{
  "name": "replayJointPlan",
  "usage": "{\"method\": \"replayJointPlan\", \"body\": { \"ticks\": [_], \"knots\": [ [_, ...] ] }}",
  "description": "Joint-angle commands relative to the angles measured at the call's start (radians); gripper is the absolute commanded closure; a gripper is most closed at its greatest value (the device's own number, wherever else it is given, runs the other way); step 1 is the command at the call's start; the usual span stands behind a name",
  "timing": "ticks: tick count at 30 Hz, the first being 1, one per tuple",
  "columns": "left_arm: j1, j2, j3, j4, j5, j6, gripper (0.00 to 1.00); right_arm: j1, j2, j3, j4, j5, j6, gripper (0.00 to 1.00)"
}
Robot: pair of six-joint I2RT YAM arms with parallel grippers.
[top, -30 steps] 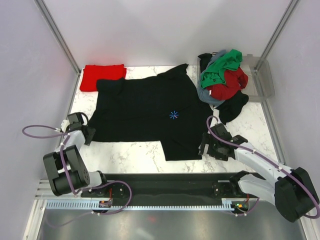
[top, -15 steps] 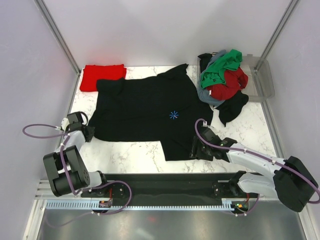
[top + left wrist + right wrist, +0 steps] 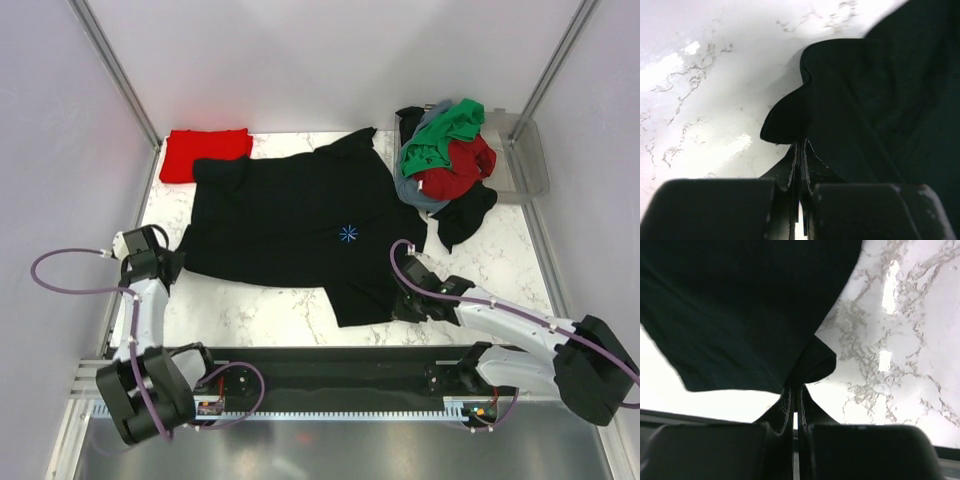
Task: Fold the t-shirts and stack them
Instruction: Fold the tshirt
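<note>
A large black t-shirt (image 3: 290, 225) with a small blue chest mark (image 3: 348, 233) lies spread across the marble table. My left gripper (image 3: 172, 262) is shut on its near-left corner; in the left wrist view the black cloth (image 3: 850, 110) is pinched between the closed fingers (image 3: 790, 170). My right gripper (image 3: 402, 298) is shut on the near-right corner, and the black cloth (image 3: 740, 315) rises from its closed fingertips (image 3: 785, 405) in the right wrist view. A folded red t-shirt (image 3: 204, 152) lies at the back left. A heap of green (image 3: 445, 130), red (image 3: 460, 170), grey-blue and black t-shirts sits at the back right.
A clear plastic bin (image 3: 528, 155) stands at the back right, partly under the heap. Grey walls with metal posts close in the table on three sides. Bare marble (image 3: 260, 310) shows along the near edge, in front of the black rail carrying both arm bases.
Both grippers have closed on the black shirt's near corners. The right arm slid left to the hem. The left arm lifted its corner, pulling the near-left edge taut.
</note>
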Motion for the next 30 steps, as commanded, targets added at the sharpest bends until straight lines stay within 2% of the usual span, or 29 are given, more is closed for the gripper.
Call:
{"method": "replayJointPlan", "body": {
  "ticks": [1,11,16,20,23,26,30],
  "knots": [
    [0.005,-0.149,0.063,-0.092,0.014,0.07,0.98,0.016,-0.067,0.089,-0.096,0.039,-0.006,1.0],
    [0.006,-0.368,0.144,-0.284,-0.029,0.147,0.98,0.101,-0.237,0.295,-0.394,0.094,0.076,1.0],
    [0.006,-0.379,0.187,-0.345,0.011,0.159,0.98,0.218,-0.254,0.375,-0.478,0.162,0.171,1.0],
    [0.005,-0.359,0.195,-0.351,0.042,0.206,0.98,0.269,-0.213,0.506,-0.547,0.252,0.185,1.0],
    [0.006,-0.32,0.207,-0.344,0.074,0.258,0.98,0.267,-0.153,0.624,-0.584,0.393,0.127,1.0],
    [0.006,-0.211,0.235,-0.337,0.132,0.297,0.98,0.238,-0.055,0.75,-0.589,0.462,0.06,1.0],
    [0.005,-0.076,0.276,-0.334,0.178,0.343,0.98,0.134,0.073,0.849,-0.545,0.459,-0.086,1.0]
  ]
}}
